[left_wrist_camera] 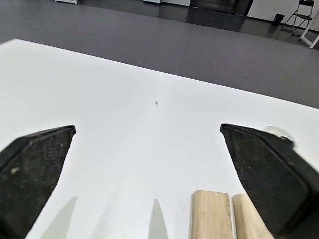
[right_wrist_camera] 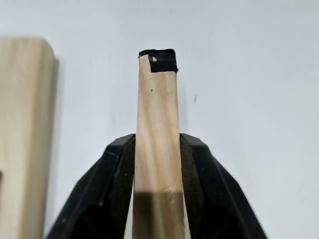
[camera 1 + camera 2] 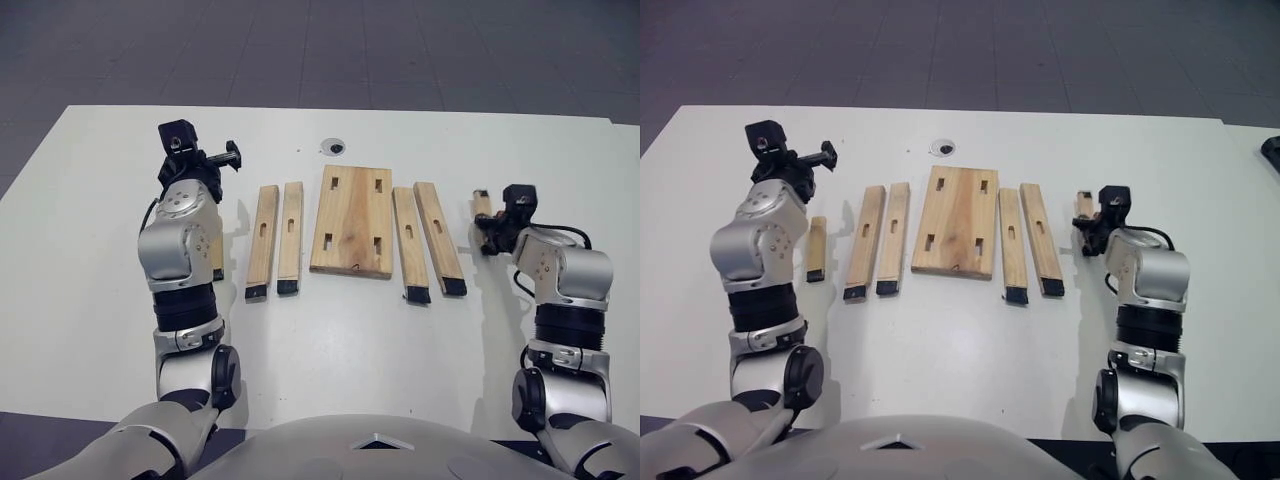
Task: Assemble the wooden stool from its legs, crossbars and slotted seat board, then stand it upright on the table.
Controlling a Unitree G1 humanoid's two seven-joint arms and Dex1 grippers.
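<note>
One crossbar clamped in the right pincer, left pincer spread wide above the table

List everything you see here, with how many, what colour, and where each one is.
table: one, white, under everything
seat board: one, light wood with four slots, flat at the table's centre
legs: four, light wood with black ends, flat; two left of the seat board, two to its right
crossbars: two, light wood with black ends; one flat left of the left legs, one in the right gripper
grommet: one, grey ring with a dark centre, in the table beyond the seat board
left gripper: one, black, open, raised over the table's left side
right gripper: one, black, shut on a crossbar at the table's right side
</note>
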